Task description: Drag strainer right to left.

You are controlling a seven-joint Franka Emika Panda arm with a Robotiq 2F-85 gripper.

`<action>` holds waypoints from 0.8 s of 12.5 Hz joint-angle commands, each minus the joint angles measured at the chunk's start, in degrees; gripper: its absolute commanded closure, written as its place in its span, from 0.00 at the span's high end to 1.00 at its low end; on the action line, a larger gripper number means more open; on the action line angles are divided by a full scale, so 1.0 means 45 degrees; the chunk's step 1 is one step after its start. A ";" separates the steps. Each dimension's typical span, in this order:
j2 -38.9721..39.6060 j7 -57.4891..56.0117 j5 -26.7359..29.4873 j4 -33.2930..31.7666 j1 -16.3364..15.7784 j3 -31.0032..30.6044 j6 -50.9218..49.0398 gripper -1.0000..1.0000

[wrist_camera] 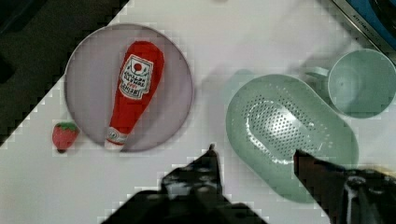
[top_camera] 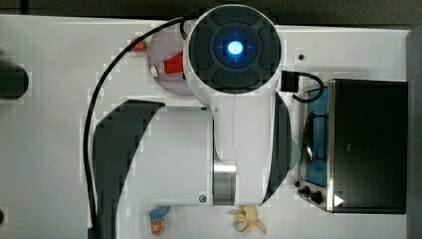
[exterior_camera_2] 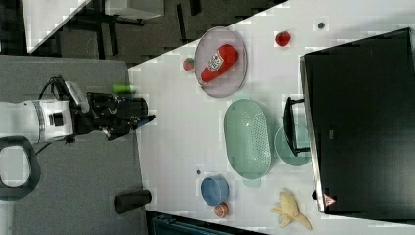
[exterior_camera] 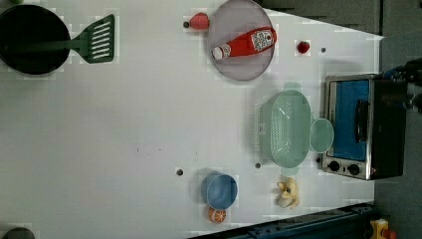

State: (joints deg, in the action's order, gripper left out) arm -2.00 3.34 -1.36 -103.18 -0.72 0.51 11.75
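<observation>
The gripper (wrist_camera: 254,156) is released, holding nothing, above the strainer (wrist_camera: 287,130); I would lower one finger inside its rim, away from the cup (wrist_camera: 362,83); then pull slowly.

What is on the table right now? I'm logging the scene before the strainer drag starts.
strainer: 1, mint green, left view's right, beside the oven
cup: 1, mint green, between strainer and oven
oven: 1, black and silver, left view's right edge
plate: 1, grey, left view's top
ketchup bottle: 1, red, lying on the plate
strawberries: 2, red, one either side of the plate
bowl: 1, blue, left view's bottom
orange slice: 1, orange, next to the bowl
banana: 1, pale yellow, peeled, below the strainer
pan: 1, black, left view's top left
spatula: 1, green, lying across the pan
claw: 1, black, open, above the strainer's edge
</observation>
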 commanded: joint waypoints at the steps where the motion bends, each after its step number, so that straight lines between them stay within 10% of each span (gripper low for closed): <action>1: -0.6461 -0.0429 -0.0309 -0.3513 0.0462 0.0473 -0.2647 0.80; 3: -0.6430 -0.0424 -0.0309 -0.3594 0.0463 0.0467 -0.2646 1.00; 10: -0.4817 0.0659 -0.0298 -0.6672 0.0459 0.0441 0.1683 1.00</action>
State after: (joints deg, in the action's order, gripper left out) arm -28.68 4.23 -3.64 -126.45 1.52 3.74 20.84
